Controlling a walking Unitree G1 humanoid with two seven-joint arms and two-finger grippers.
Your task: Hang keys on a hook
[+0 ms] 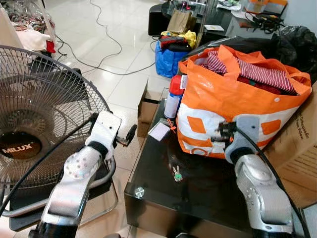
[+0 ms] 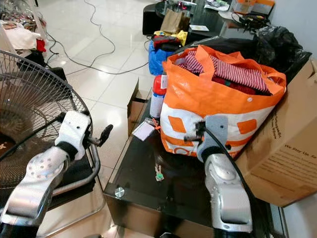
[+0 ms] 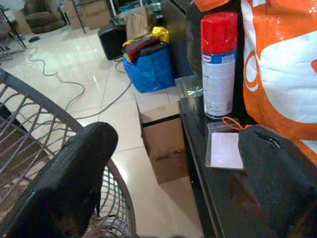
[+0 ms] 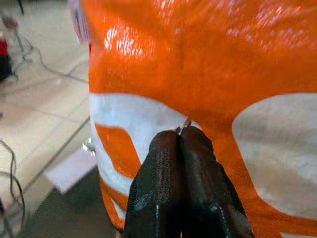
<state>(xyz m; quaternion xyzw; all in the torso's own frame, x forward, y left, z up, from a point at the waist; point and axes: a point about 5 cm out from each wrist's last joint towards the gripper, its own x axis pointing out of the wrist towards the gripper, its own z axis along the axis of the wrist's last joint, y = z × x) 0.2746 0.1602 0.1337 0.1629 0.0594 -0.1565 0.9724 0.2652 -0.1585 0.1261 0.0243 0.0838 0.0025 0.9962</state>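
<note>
Fan (image 1: 34, 134): you have it standing on the floor at the robot's left, well apart from the work, so it only limits how far the left arm can swing out.
Table (image 1: 208, 198): a low dark glass top straight ahead; the keys sit on it, within reach of both arms.
Orange bag (image 1: 233, 106): upright on the table and stuffed with striped and red clothes that bulge out of its open top; you will likely have to work round it.
Cardboard box (image 2: 290, 148): pressed against the bag's right side; you cannot see what is in it.
Blue bag (image 1: 168, 57): on the floor beyond the table, packed with red and yellow items.
Spray can (image 3: 218, 64): red-capped, upright at the table's left edge beside the orange bag.
Left gripper (image 1: 128, 136): held over the floor beside the table, fingers spread wide, holding nothing.
Right gripper (image 4: 181, 131): fingers pressed together in the air in front of the orange bag; a small glint of metal shows at the tips, but you cannot tell what it is.
Card (image 3: 225, 148): flat on the table by the can, with an orange cord.
Keys (image 1: 177, 173): lying loose on the table near its front edge, between the two arms, not gripped.
Hook: you have none to aim at yet.
</note>
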